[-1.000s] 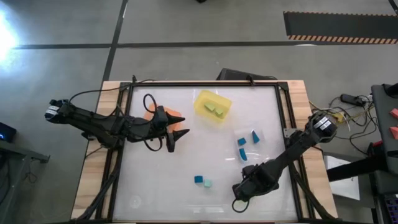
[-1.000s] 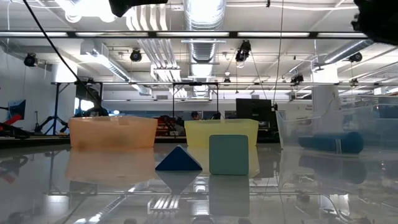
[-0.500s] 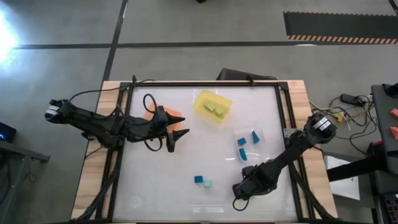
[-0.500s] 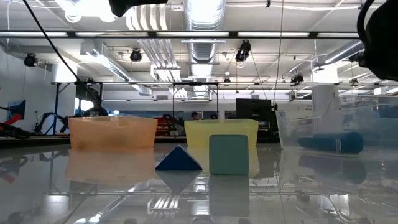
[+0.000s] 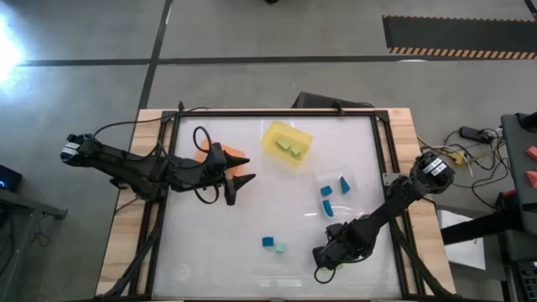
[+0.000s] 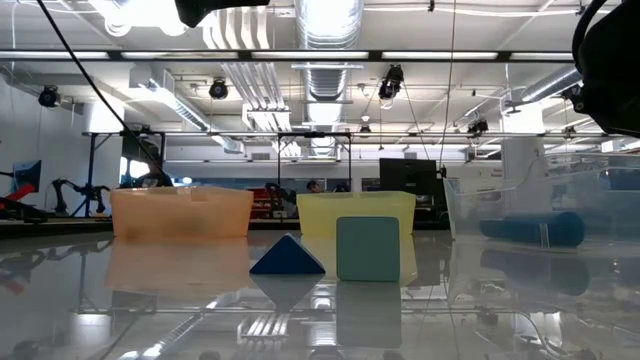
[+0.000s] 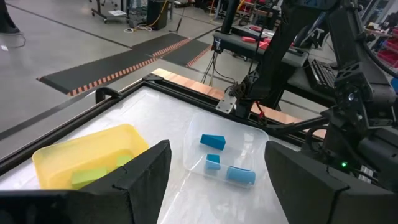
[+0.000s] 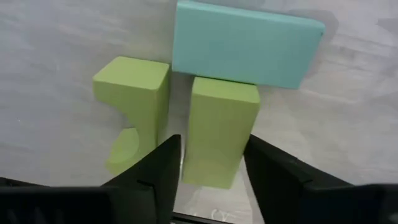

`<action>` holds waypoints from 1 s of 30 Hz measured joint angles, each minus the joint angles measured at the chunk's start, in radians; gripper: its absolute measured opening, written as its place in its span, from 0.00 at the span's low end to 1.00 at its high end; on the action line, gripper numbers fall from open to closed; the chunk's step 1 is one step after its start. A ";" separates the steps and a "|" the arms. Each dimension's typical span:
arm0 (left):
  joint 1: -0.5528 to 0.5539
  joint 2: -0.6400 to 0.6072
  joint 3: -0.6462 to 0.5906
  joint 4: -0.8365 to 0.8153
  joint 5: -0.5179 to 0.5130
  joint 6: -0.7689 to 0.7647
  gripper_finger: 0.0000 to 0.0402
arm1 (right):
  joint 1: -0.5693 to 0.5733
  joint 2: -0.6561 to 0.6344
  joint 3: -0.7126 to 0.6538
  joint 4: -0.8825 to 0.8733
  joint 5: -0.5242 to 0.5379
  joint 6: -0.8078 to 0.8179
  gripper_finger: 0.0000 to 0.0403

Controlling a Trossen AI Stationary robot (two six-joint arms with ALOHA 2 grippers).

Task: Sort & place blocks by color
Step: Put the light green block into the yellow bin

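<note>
My right gripper (image 5: 323, 256) is open near the table's front edge, pointing down over three blocks that lie flat on the table. Its fingers stand on either side of the near end of a yellow-green bar (image 8: 221, 124). A yellow-green arch (image 8: 130, 106) lies beside the bar, and a mint-teal bar (image 8: 245, 45) lies across the yellow-green bar's far end. A blue block (image 5: 267, 242) and a mint-teal block (image 5: 279, 247) rest on the table left of that gripper. My left gripper (image 5: 231, 183) is open and empty over the orange tray (image 5: 243, 159).
A yellow tray (image 5: 287, 143) at the back holds two yellow-green blocks. A clear tray (image 5: 336, 195) at the right holds three blue blocks (image 7: 214, 152). In the low view the blue wedge (image 6: 287, 256) and the mint-teal cube (image 6: 368, 248) stand before the trays.
My right gripper has come down a little toward the yellow-green bar; its arm shows lower and larger in the low view. The blocks have kept still.
</note>
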 joint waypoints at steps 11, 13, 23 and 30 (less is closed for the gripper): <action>0.000 0.000 0.000 0.000 0.000 0.022 0.61 | 0.000 0.000 0.000 0.001 0.009 0.033 0.29; 0.000 0.000 0.000 0.000 0.000 0.024 0.61 | 0.000 -0.005 0.000 -0.002 0.008 0.035 0.30; 0.000 0.000 0.000 0.001 0.000 0.025 0.61 | 0.015 -0.099 -0.001 -0.039 -0.002 0.055 0.30; 0.000 0.000 0.000 0.001 0.001 0.025 0.61 | 0.023 -0.220 -0.001 -0.046 -0.002 0.026 0.30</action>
